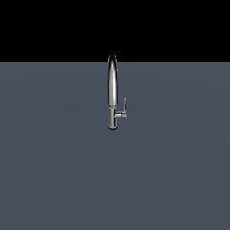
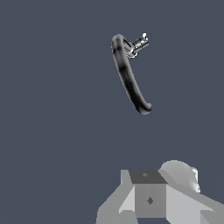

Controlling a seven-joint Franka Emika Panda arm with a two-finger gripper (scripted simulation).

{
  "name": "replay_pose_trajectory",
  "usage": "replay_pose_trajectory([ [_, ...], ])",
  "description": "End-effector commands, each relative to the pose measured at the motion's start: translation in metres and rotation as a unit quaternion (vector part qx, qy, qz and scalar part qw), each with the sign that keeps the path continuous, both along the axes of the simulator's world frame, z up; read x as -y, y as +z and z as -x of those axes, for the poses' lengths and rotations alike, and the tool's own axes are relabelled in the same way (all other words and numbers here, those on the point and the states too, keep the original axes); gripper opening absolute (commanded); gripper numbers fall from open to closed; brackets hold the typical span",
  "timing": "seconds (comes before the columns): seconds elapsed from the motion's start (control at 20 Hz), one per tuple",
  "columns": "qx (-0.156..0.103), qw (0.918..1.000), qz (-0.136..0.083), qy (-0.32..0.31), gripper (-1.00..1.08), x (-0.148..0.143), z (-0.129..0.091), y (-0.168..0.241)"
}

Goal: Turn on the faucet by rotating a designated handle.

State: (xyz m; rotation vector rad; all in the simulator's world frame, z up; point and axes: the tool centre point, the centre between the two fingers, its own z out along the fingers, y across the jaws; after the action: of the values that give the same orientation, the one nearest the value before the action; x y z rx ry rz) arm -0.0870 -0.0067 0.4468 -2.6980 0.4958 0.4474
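Jaws cannot be judged from either view: the wrist view shows only the grey blocky body of the gripper (image 2: 151, 199) at the picture's edge, with its fingertips out of sight, so whether they are spread or pressed together is not clear. Nothing is seen held in it.

On the flat grey-blue floor (image 1: 54, 170) stands the faucet (image 1: 112, 90), upright, a slim chrome column rising from a round base to a high arch. In the exterior view it sits near the middle of the scene, its top reaching just above the line where the floor meets the black background. The handle (image 1: 124, 107) is a thin short lever on a stub that juts from the lower part of the column toward the exterior view's right; the lever points straight up, close beside the column but not touching it.

From the wrist view the faucet (image 2: 129, 76) is seen from above, its arched spout curving as a dark band, with the handle (image 2: 140, 43) a small bright piece beside the base. The gripper is well apart from the faucet and touches nothing.

No arm shows in the exterior view.
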Motion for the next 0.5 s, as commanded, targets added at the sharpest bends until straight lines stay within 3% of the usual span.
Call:
replay_pose_trajectory([
  [0.0, -0.019, 0.9995, -0.018, -0.017, -1.00, 0.003, -0.014, -0.008],
  [0.45, -0.086, 0.9897, -0.083, -0.078, -1.00, 0.014, -0.060, -0.044],
])
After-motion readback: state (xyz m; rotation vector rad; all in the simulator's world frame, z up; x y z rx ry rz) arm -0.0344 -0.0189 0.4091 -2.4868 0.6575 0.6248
